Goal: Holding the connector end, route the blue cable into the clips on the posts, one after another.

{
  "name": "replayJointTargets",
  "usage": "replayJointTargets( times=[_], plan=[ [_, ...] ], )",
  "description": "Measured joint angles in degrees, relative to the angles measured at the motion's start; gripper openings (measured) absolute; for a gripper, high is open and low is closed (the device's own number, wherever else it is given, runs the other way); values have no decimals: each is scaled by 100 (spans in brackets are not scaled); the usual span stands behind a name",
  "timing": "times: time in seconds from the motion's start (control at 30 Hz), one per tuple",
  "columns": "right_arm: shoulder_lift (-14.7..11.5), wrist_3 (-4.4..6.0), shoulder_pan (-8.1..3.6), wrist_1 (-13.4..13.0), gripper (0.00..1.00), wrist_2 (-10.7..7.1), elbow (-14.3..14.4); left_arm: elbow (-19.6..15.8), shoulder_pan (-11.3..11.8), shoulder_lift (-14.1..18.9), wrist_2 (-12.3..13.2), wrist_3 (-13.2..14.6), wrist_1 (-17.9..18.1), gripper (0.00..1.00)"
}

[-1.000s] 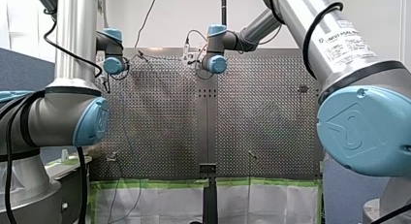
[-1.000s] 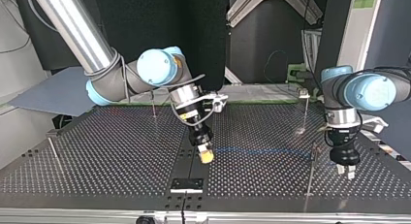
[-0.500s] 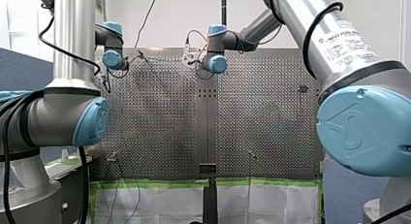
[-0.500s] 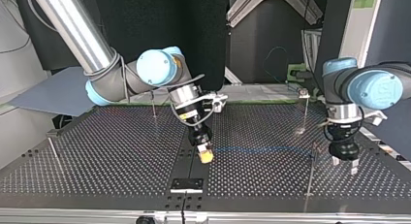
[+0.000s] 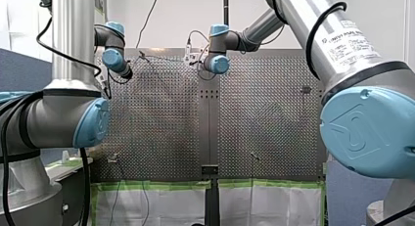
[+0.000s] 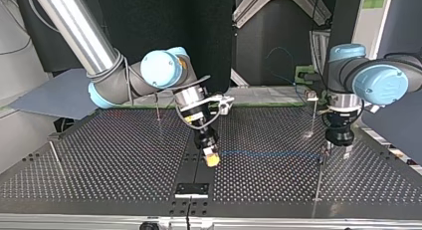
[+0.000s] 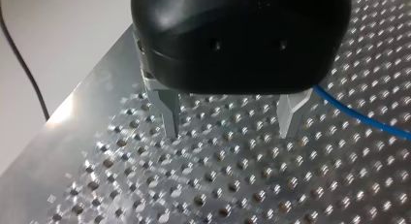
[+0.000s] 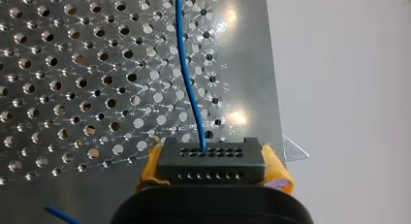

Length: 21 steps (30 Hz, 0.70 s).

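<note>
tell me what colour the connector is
The connector is black; the right wrist view shows it best.

Front view high behind, top view low opposite, wrist views close above the shared table (image 6: 99, 160)

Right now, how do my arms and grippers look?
My left arm and my right arm are silver tubes with blue joint caps and black cables; the right bears a white label. My left gripper is black with metal fingers; my right gripper has yellow pads.
</note>
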Motion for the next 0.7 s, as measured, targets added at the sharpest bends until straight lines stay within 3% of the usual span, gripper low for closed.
replayJointTargets(
  times=[0.7],
  plan=[
    [0,24,23,21,0,1,0,-152,-442,1135,-167,-148,-1121,100]
  ],
)
